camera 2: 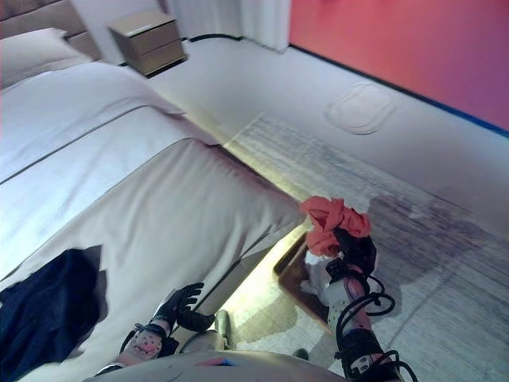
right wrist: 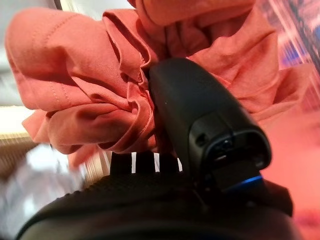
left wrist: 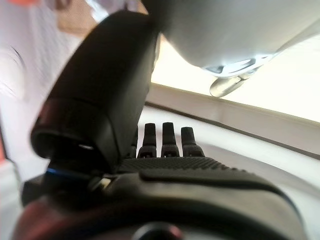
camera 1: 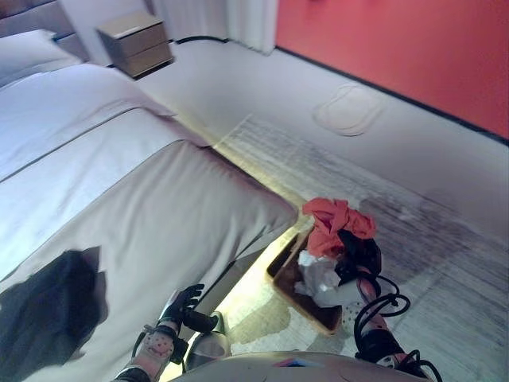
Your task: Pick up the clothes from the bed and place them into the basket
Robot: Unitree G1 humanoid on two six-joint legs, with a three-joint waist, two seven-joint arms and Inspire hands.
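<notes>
Orange garment (camera 1: 336,219) bunched in right hand (camera 1: 359,253) fingers above basket (camera 1: 288,280); left hand (camera 1: 181,304) fingers straight, empty, beside bed (camera 1: 159,215).

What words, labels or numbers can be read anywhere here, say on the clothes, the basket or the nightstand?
None can be read.
Red garment in the right robot hand: plain cloth, no print showing.
Basket, nightstand, dark garment on the bed: no lettering visible.
Left robot hand: no marking shows.
</notes>
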